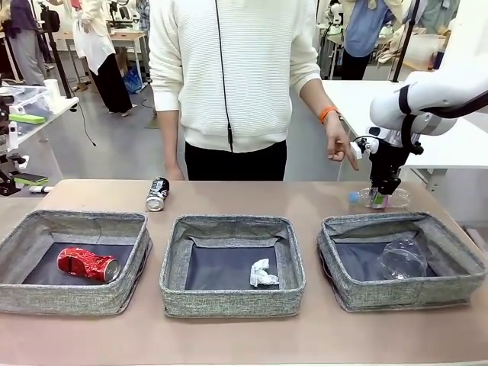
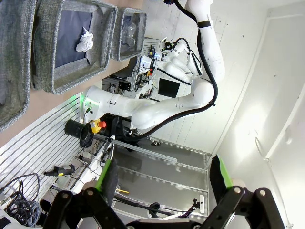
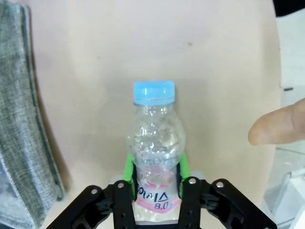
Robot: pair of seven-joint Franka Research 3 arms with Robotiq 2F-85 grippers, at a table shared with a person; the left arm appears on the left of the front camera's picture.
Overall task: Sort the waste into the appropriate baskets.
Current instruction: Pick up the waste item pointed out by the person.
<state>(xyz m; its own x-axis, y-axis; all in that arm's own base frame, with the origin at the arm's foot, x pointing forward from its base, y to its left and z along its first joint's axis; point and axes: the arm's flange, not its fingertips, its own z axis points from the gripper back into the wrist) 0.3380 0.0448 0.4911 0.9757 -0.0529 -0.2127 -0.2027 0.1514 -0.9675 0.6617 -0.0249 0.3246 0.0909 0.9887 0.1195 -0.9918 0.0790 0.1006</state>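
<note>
The right end effector [image 3: 155, 164] grips the clear bottle [image 3: 153, 133] at its pink label [image 3: 155, 200]. In the front view the bottle lies on the surface [image 1: 229, 194] at 12 o'clock of the right basket [image 1: 335, 263], with its cap toward 9 o'clock. The left end effector [image 2: 164, 167] gapes wide, holding nothing.

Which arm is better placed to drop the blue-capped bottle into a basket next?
Right. The right pincer straddles the bottle, pads against its sides, just behind the basket holding the plastic cup. The left pincer hangs open, away from the table.
</note>
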